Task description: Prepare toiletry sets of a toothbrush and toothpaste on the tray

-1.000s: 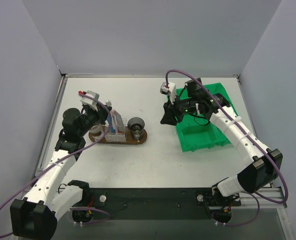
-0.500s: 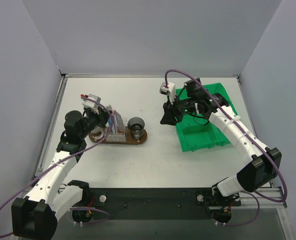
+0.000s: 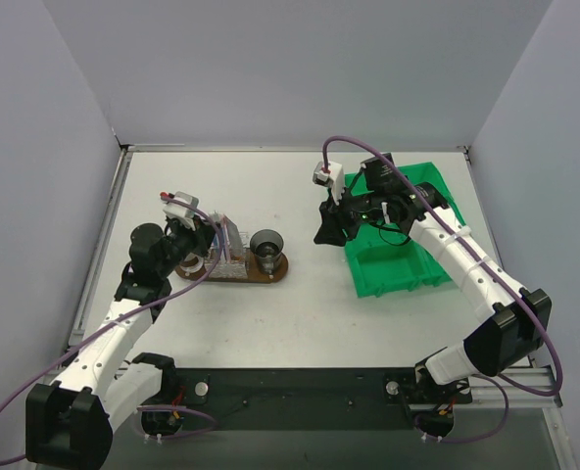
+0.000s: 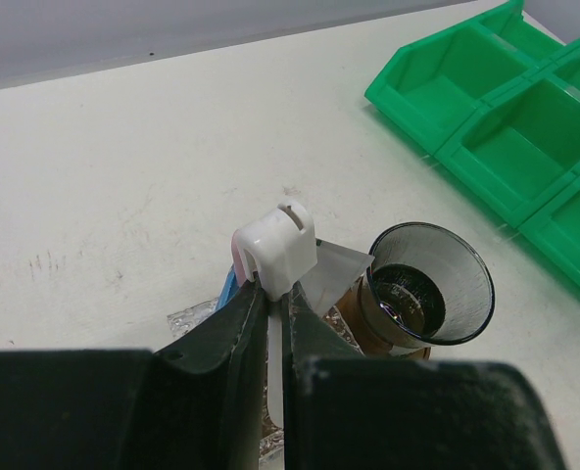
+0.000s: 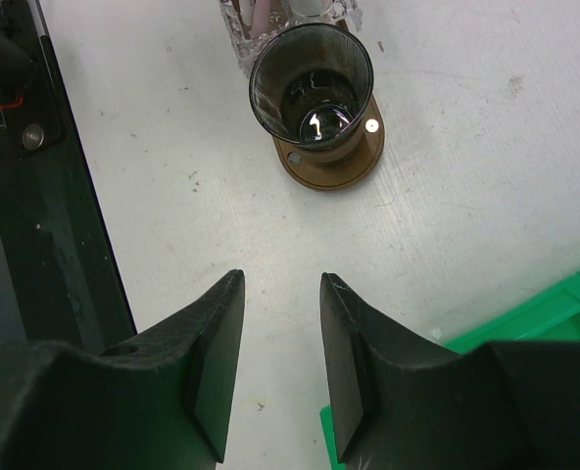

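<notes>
Scuffed off-white tabletop (image 3: 270,313), plain lavender-grey walls (image 3: 270,69) all round. My left gripper (image 4: 272,292) is pinched on the pale whitish-pink toothbrush (image 4: 280,245) over the dark brown oval wooden tray (image 3: 276,275), where the blue-and-white toothpaste tube (image 3: 220,242) stands. Right gripper (image 5: 280,279) hangs open, empty.

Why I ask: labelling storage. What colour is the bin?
The bin is bright green, clearest in the left wrist view.

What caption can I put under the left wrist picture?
Left hand pinching a pale toothbrush beside a dark glass cup on the brown tray, green bin behind.
</notes>
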Tool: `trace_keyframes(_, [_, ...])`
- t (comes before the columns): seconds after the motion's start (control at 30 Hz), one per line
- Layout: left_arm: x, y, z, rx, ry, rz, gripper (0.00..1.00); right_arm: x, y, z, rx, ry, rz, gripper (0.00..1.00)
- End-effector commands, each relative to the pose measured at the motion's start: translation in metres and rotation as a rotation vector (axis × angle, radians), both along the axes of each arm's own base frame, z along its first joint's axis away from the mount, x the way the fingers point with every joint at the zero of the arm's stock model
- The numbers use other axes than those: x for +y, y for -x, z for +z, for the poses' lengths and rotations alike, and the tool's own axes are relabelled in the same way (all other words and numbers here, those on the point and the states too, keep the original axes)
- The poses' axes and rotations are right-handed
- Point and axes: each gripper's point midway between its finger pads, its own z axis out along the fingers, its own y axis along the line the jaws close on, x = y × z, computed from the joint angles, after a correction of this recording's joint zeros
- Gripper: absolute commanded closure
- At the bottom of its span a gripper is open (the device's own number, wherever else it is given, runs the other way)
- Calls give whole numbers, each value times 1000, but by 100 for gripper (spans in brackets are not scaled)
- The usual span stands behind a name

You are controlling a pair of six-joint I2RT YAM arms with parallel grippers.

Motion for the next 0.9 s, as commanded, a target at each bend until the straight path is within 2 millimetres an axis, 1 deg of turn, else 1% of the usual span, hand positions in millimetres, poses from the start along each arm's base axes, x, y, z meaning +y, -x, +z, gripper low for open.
trace_keyframes(0.0, [1, -5, 21, -82, 27, 6, 100, 1, -2, 2, -22, -17, 21, 68])
trace_keyframes(0.17, [0, -4, 21, -81, 23, 1, 100, 0, -2, 1, -19, -15, 21, 67])
trace_keyframes(0.63, [1, -2, 7, -59, 0, -6, 100, -1, -2, 0, -18, -13, 19, 68])
trace_keyframes(0.87, [0, 0, 3, -54, -1, -14, 100, -1, -1, -2, -16, -10, 20, 68])
